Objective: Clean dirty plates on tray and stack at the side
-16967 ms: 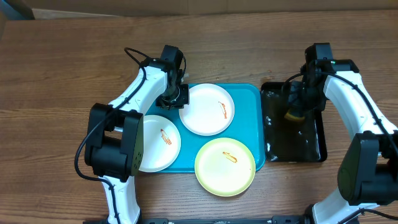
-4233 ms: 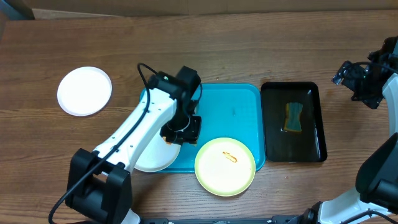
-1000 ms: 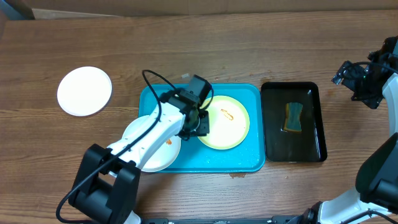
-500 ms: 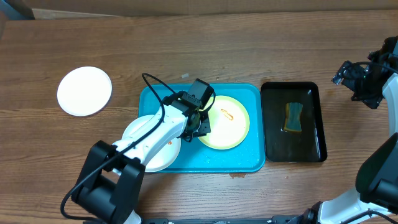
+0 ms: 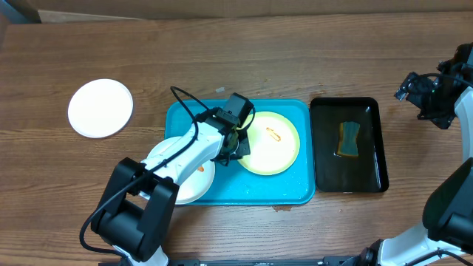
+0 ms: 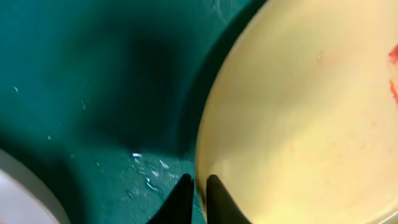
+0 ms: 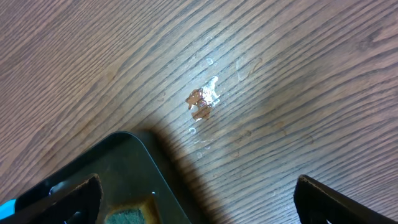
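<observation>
Glossy plastic tray (image 5: 292, 190), wood-grain tbl (image 5: 259, 52)

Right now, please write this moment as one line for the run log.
left gripper: shut on yellow-green plate rim, on tray | right gripper: open, above table | white plate: on table | sponge: in black tray

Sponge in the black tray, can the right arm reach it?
Probably yes. The sponge lies uncovered in the black tray, the open right gripper hovers just beside it, and the left gripper is busy pinching the yellow-green plate.
</observation>
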`<state>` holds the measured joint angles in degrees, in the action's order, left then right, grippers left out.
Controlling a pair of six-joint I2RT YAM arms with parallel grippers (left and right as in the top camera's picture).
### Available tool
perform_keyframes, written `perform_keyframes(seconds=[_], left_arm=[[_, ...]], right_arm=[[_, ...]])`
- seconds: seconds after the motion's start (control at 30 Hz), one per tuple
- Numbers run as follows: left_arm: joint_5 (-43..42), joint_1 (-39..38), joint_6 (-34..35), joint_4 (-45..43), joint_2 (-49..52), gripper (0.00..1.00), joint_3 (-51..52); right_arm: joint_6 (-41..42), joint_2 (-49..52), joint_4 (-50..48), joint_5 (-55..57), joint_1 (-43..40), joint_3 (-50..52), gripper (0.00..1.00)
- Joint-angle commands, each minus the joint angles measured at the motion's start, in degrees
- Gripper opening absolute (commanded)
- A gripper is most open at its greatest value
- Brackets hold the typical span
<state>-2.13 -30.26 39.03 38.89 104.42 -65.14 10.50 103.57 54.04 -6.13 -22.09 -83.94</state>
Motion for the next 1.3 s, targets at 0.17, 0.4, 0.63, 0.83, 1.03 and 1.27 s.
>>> perform_keyframes(seconds=[0.17,0.4,0.63,0.83,1.03,1.27], left_arm=[[0.7,4.0,-9.8,-2.9,0.6,0.07,-0.3],[-5.5,5.4,-9.9,-2.4,0.6,0.25,-0.3],[-6.0,3.4,-9.2,1.8,0.6,0.16,-0.2],[-2.9,2.9,-7.1,1.5,0.6,0.19,-0.2],[-1.7,2.8,-7.1,0.5,0.6,0.15,-0.2],[1.2,2.9,-7.3,-2.1,0.6,0.06,-0.2]], right_arm=[[0.2,-0.6,-0.2,0.1,0.2,0.1,1.0],[0.2,-0.6,-0.2,0.1,0.2,0.1,1.0],[0.2,-0.6,-0.2,0.1,0.2,0.1,1.0],[0.2,-0.6,-0.2,0.1,0.2,0.1,1.0],[0.2,-0.6,-0.2,0.1,0.2,0.1,1.0],[0.2,-0.6,-0.2,0.1,0.2,0.1,1.0]])
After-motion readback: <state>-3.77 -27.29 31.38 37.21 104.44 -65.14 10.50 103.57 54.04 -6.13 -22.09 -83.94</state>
